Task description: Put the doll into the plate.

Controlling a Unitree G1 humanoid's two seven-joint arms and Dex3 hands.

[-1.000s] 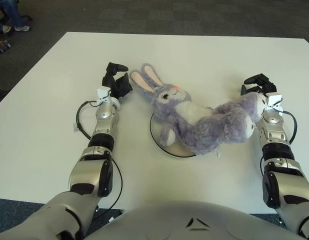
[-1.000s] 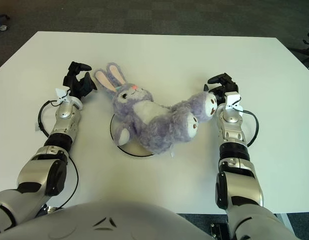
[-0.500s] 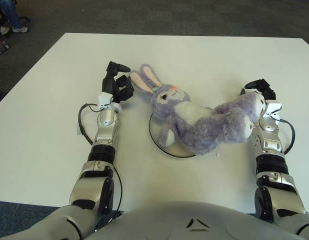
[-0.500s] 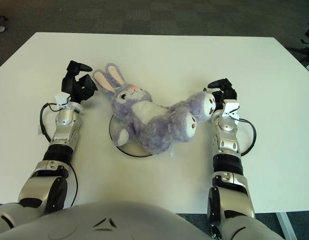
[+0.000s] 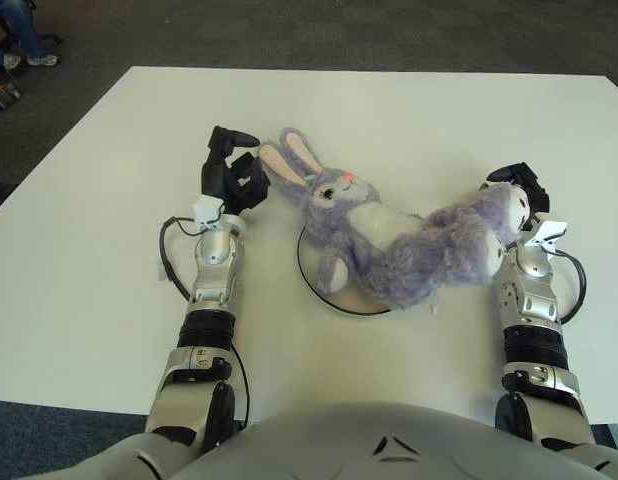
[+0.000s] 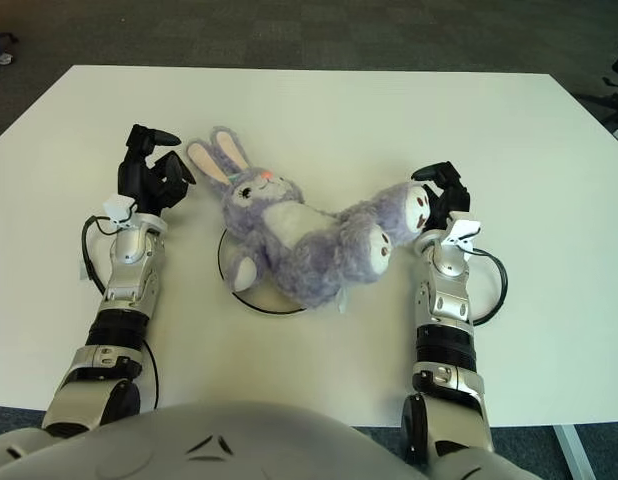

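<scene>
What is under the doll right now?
A round plate lies under the doll; only its dark rim shows on the left and front. The rest is covered. The left hand shows beside the ears, the right hand by the feet.

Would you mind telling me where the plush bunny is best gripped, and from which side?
Probably at the legs, from the robot's right. The plush bunny lies on its back across the plate, feet sticking out toward the right hand, which is already beside one foot. The ears point toward the left hand, but they look thin and floppy.
</scene>
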